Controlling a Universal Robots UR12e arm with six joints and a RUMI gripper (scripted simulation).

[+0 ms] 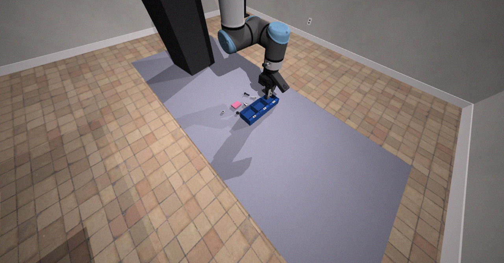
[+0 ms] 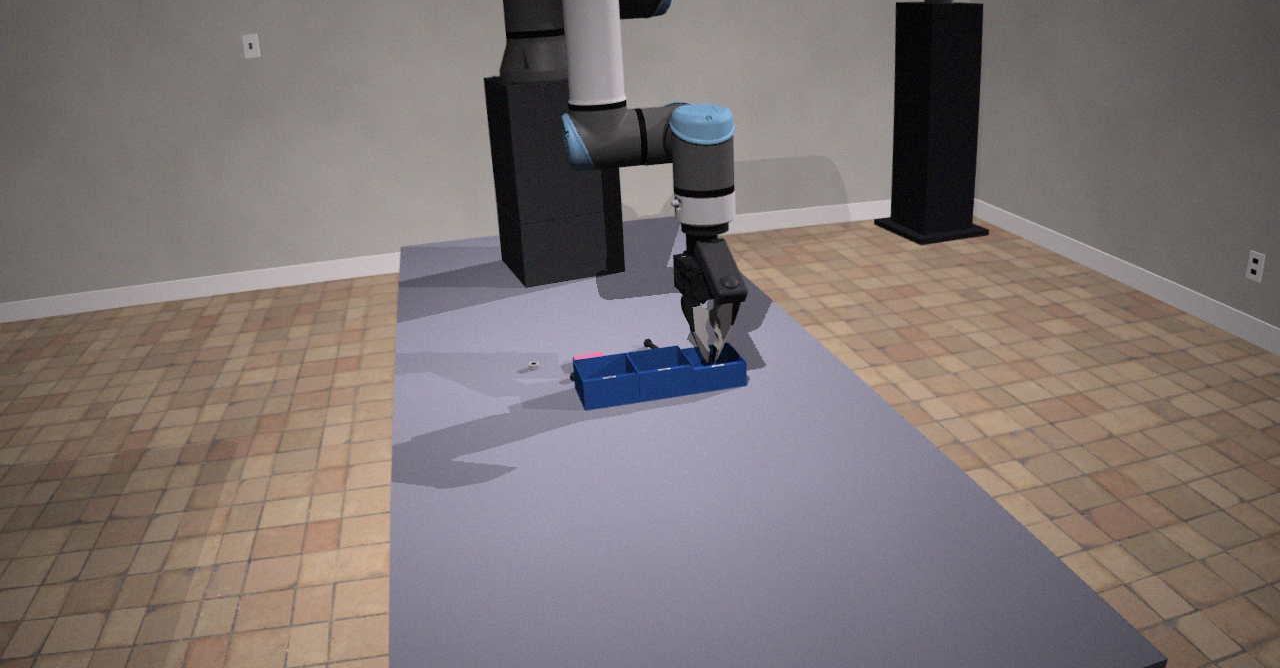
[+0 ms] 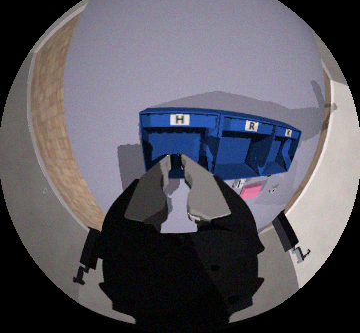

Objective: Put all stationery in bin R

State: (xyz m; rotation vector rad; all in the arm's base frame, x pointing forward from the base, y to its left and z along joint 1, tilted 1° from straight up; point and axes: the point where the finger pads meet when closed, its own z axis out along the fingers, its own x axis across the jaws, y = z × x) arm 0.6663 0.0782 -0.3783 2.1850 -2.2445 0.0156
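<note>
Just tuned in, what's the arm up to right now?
The gripper is shut with nothing visible between its fingers, and its tips dip into the end bin marked H, not the middle bin marked R. A pink pad and small hardware pieces lie on the mat behind the bins.

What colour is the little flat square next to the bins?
Pink. It shows best in the top view.

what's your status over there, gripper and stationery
Gripper shut, holding nothing, low over bin H. Pink pad on table behind the bins, not in bin R. Small hardware scattered nearby.
</note>
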